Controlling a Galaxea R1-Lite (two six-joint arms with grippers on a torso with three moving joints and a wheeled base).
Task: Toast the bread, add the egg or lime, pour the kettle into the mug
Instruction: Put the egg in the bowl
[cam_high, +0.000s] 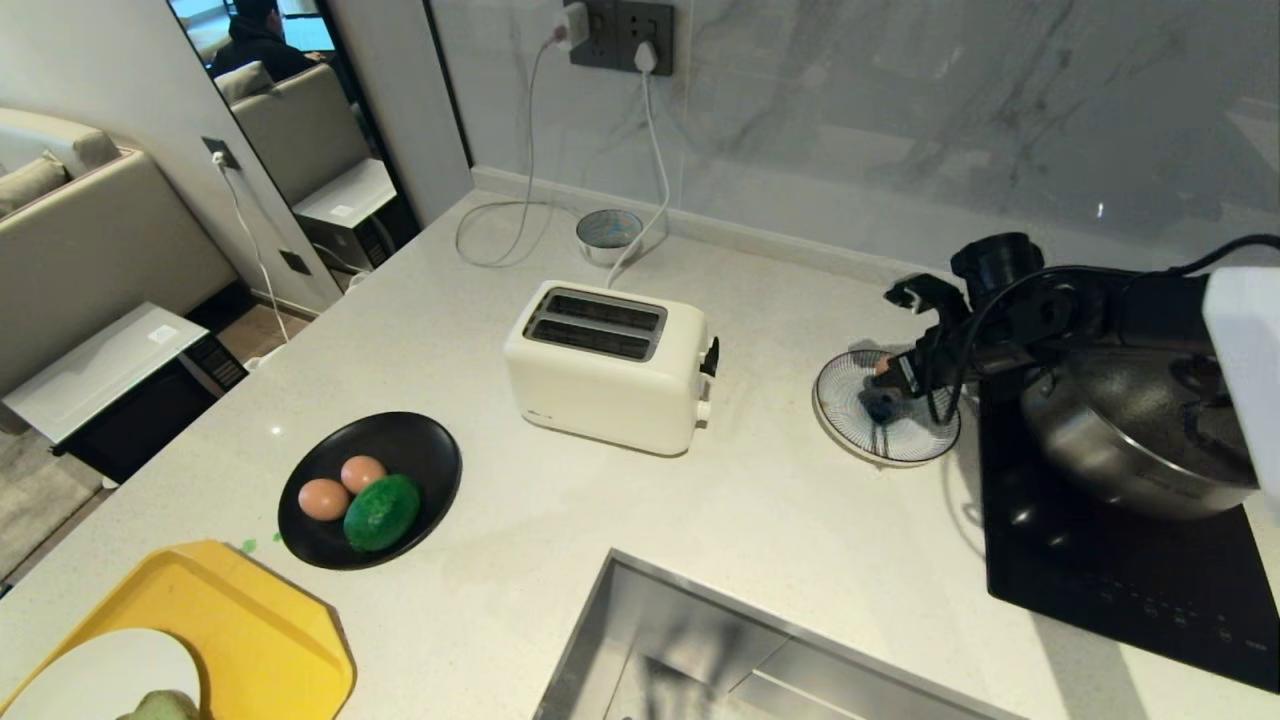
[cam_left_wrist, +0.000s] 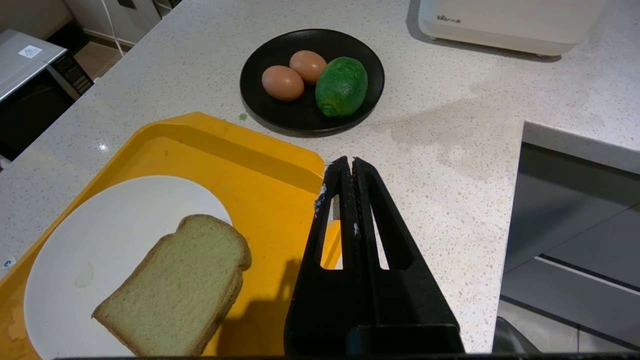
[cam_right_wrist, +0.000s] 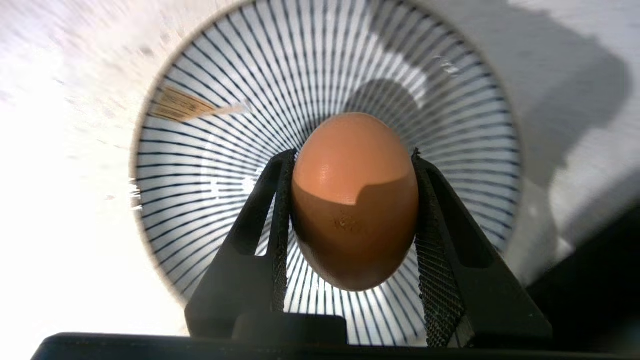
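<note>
My right gripper is shut on a pinkish-brown egg and holds it just above a blue-striped bowl. In the head view that gripper hangs over the bowl, to the right of the toaster. Two more eggs and the dark green lime lie on a black plate. The pale green bread rests on a white plate in a yellow tray. My left gripper is shut and empty beside the tray's edge. Kettle and mug are out of view.
A cream two-slot toaster stands mid-counter, plugged in at the wall. A steel pot sits on a black cooktop at the right. A sink opens at the front. A small round dish sits by the wall.
</note>
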